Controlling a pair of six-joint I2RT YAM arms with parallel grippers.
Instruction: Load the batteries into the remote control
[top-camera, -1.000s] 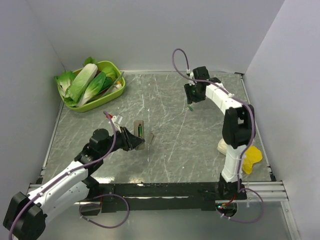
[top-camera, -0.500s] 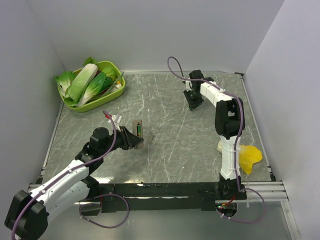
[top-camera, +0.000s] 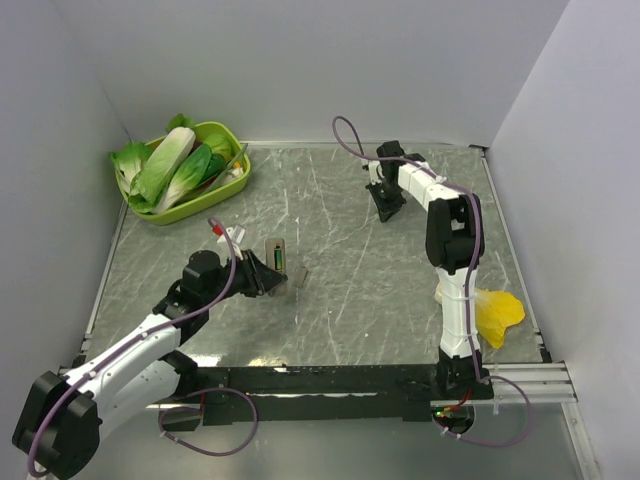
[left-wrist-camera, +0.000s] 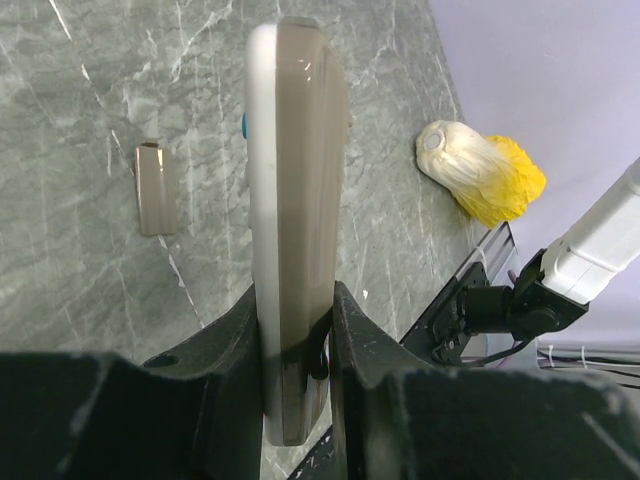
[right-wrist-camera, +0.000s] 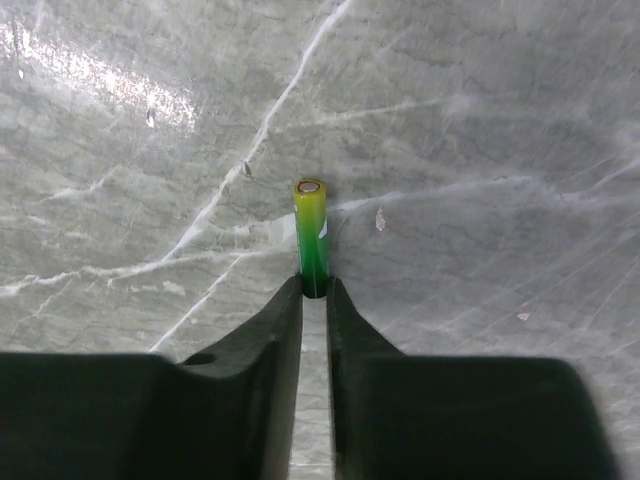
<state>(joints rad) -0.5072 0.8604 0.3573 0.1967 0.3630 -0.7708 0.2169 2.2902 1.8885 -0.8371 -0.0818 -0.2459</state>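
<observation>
My left gripper (top-camera: 263, 277) is shut on the lower end of the remote control (top-camera: 276, 257) and holds it upright above the table at the left. A green battery (top-camera: 279, 261) shows in its open back. In the left wrist view the remote (left-wrist-camera: 295, 190) stands edge-on between my fingers (left-wrist-camera: 225, 345), grey-brown side to the right. My right gripper (top-camera: 385, 212) is low over the far middle of the table. In the right wrist view it (right-wrist-camera: 314, 290) is nearly shut and empty, just short of the second green battery (right-wrist-camera: 312, 232), which points away from it over the marble.
A small grey battery cover (top-camera: 301, 275) lies on the table just right of the remote; it also shows in the left wrist view (left-wrist-camera: 155, 188). A green basket (top-camera: 232, 183) of leafy vegetables stands at the back left. A cream-and-yellow lump (top-camera: 497, 312) lies by the right arm's base.
My right gripper has moved down toward the table and nearly closed. My left gripper has shifted slightly, still holding the remote.
</observation>
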